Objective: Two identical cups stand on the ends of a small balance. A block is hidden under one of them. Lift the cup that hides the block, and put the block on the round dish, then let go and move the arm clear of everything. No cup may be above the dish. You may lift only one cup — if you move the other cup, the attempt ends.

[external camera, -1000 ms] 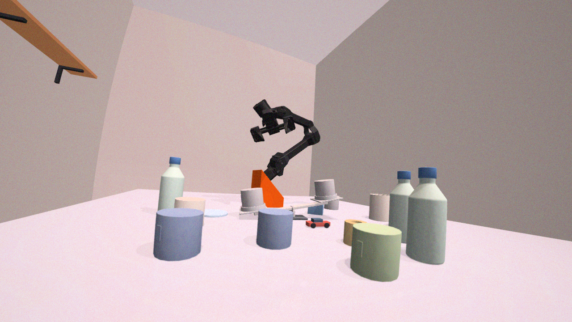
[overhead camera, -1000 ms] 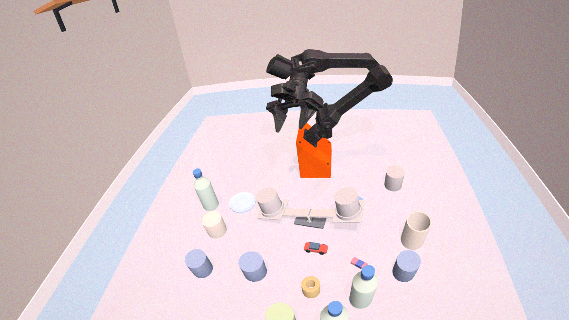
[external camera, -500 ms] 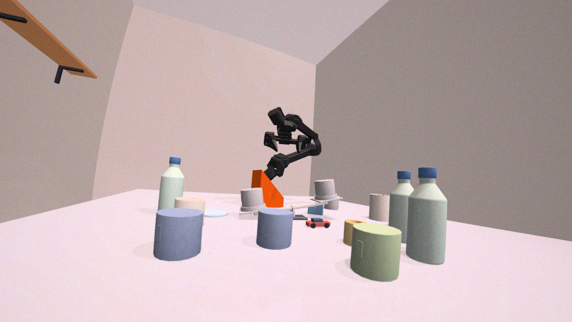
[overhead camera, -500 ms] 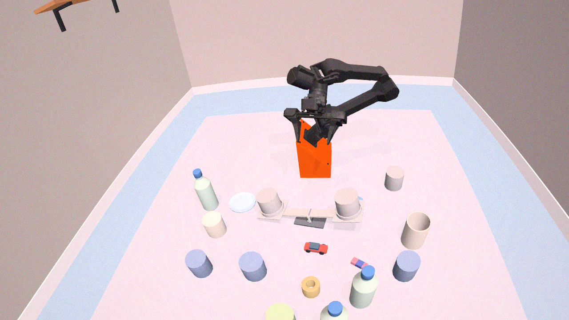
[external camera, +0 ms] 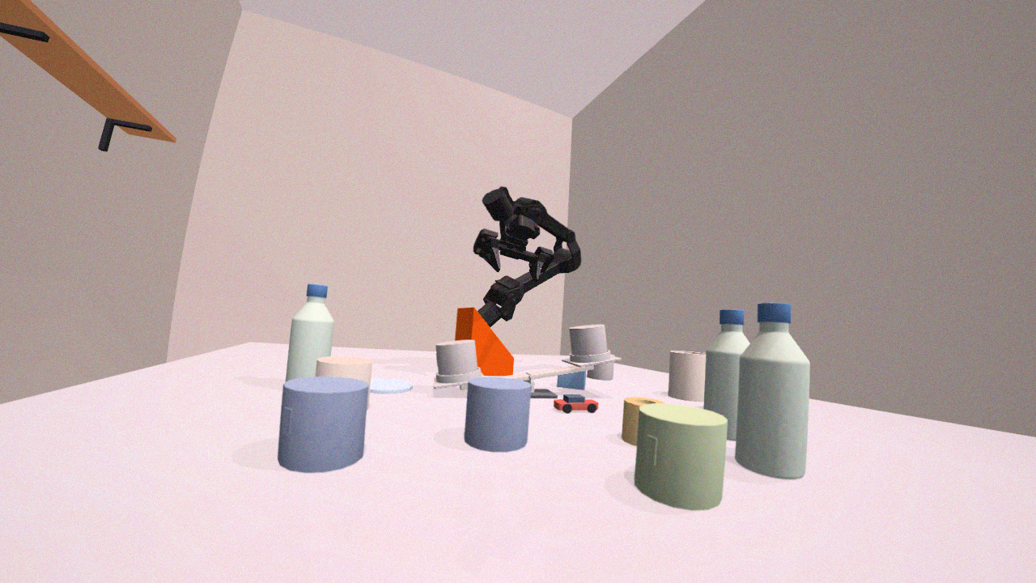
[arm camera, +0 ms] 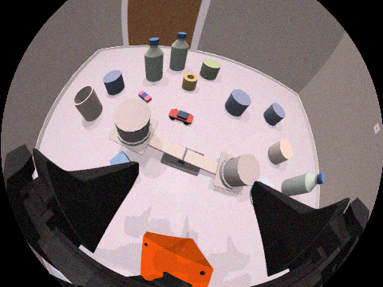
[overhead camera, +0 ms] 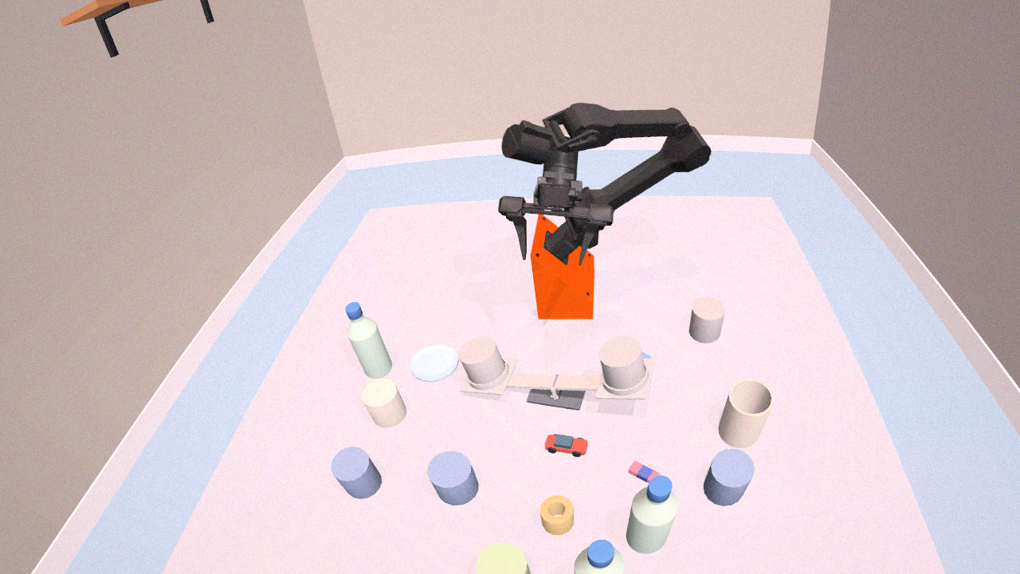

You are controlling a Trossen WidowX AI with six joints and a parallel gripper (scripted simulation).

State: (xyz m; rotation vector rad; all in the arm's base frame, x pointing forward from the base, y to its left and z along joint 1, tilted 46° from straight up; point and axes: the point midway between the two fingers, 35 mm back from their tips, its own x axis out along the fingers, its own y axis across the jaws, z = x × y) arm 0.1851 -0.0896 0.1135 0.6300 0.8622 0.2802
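Pale pink desk [overhead camera: 428, 271] carrying a small beige balance [overhead camera: 555, 382] tipped low at the round pale-blue dish [overhead camera: 433, 362] end, one grey upturned cup [overhead camera: 482, 360] on each end. Black hand [overhead camera: 553, 251], fingers spread and holding nothing, hangs over the orange wedge-shaped base [overhead camera: 563, 285]. A blue block [external camera: 571, 380] sits behind the raised cup [external camera: 588, 342].

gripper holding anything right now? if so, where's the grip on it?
Nothing held. The gripper is open, up in the air above the orange base, well short of both cups on the balance.

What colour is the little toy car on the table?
Red, with a dark blue roof: the toy car shows best in the top view.
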